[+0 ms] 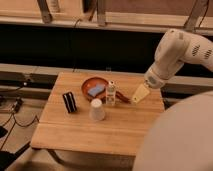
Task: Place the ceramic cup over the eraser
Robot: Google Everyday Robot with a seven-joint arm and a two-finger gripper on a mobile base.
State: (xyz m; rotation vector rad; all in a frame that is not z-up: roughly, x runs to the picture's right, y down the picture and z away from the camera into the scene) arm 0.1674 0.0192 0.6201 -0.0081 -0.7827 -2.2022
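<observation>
Work surface: one wooden table (pixel 120 132). Items on it number five, one of each kind. Item 1: one ceramic cup (pixel 97 110), white, standing with its narrower end up, near the middle of the table and apart from all other items. Item 2: one eraser (pixel 69 102), black with a pale stripe, standing on edge to the left of the ceramic cup, close to it but not touching. Item 3: one brown bowl (pixel 89 81), located behind the ceramic cup toward the far edge of the table. Item 4: one light-blue pad (pixel 95 90), lying inside the brown bowl. Item 5: one small bottle (pixel 111 93) with a white cap, upright, just beside the right rim of the brown bowl. End effector: one gripper (pixel 138 94), at the end of one white arm (pixel 172 52), hanging high over the table just to the right of the small bottle and well right of the ceramic cup. Whether the gripper is apart or together cannot be told, and it holds nothing visible. One rounded white robot body (pixel 182 137) fills the lower right corner.
</observation>
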